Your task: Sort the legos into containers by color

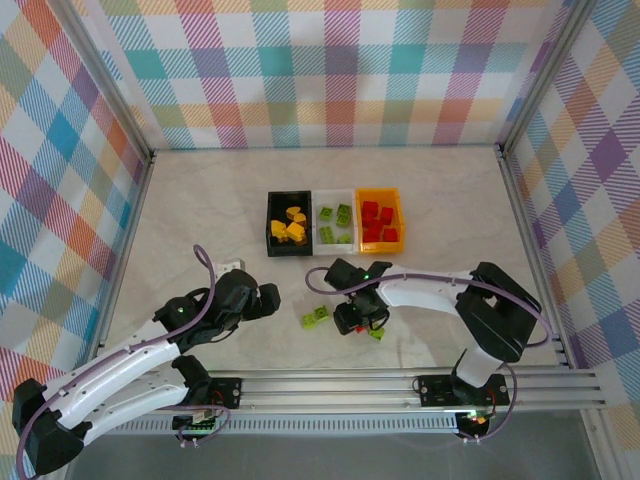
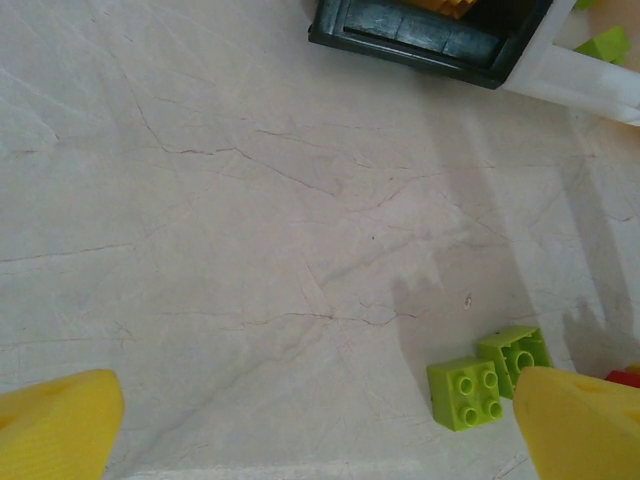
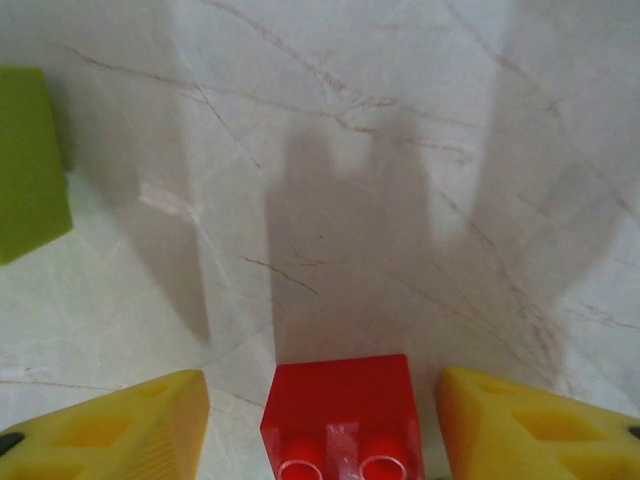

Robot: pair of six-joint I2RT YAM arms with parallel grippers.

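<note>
Pale, marble-veined surface (image 1: 200, 200) boxed in by pastel plaid walls (image 1: 330, 70). Toward the far middle, three containers side by side and touching: black bin (image 1: 270, 225) on the left with yellow bricks (image 1: 291, 224) inside, white bin (image 1: 335, 193) in the middle with green bricks (image 1: 335, 222), orange bin (image 1: 380, 191) on the right with red bricks (image 1: 378, 222). Nearer the arms, a loose pair of green bricks (image 1: 315, 317) (image 2: 488, 372) lying just beside each other on the bare surface, one studs up, the other upside down, between the two arms' ends. To the left of that pair, left tool (image 1: 268, 300) (image 2: 315, 385) well above the surface, yellow fingers spread wide with bare stone under them (corners of the black and white bins at the top of its wrist view). Just right of the pair, right tool (image 1: 358, 318) (image 3: 322, 380) down at the surface, straddling a single red brick (image 3: 338, 410): one yellow finger (image 3: 130, 425) on each side, a narrow gap showing on both, so spread around the brick and not pinching it. Round studs showing at that brick's near edge. Off to the left in the right wrist view, another green brick (image 3: 30, 165), apart from the red one.
</note>
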